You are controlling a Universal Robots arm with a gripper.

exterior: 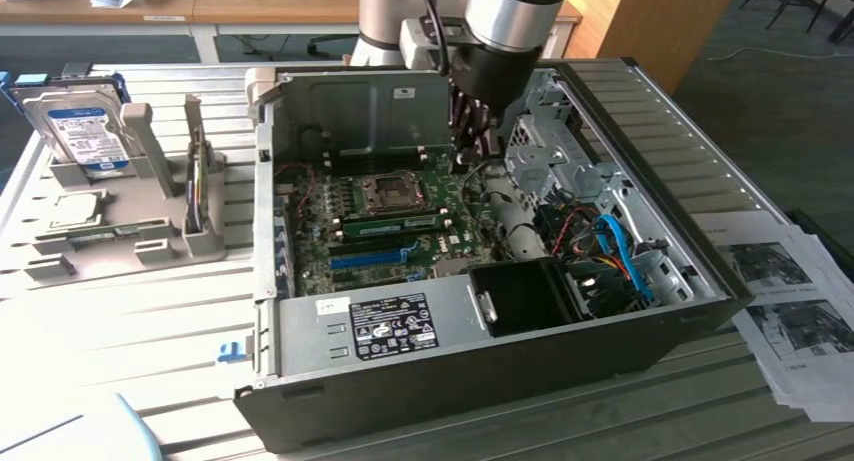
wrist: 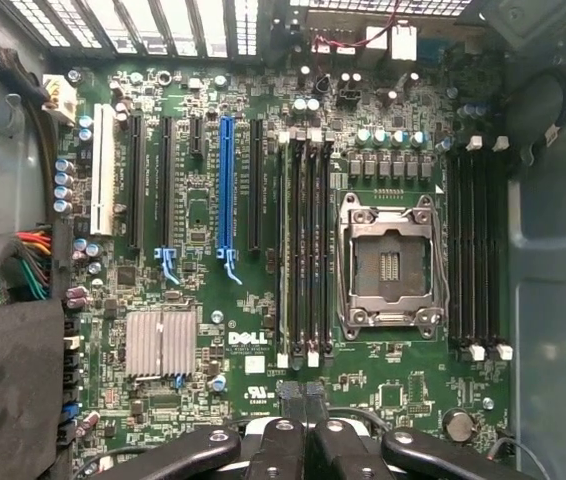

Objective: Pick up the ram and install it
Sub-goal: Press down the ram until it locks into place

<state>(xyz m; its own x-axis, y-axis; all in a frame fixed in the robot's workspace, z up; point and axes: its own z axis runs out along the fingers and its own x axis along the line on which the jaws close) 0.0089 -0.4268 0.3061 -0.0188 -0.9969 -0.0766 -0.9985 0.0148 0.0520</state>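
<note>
The ram (exterior: 394, 222) is a thin green stick standing in a memory slot on the motherboard, just beside the CPU socket (exterior: 394, 189) inside the open computer case (exterior: 441, 381). My gripper (exterior: 470, 161) hangs inside the case above the board's far side, apart from the ram. In the wrist view the gripper (wrist: 301, 395) is shut, fingertips together with nothing between them. They hover off the end of the bank of long memory slots (wrist: 305, 250) next to the CPU socket (wrist: 388, 260).
A blue expansion slot (exterior: 367, 258) and a black fan shroud (exterior: 527, 296) lie inside the case. On the exterior view's left a grey holder (exterior: 120, 243) carries a silver hard drive (exterior: 83, 131). Printed papers (exterior: 787, 301) lie on the right.
</note>
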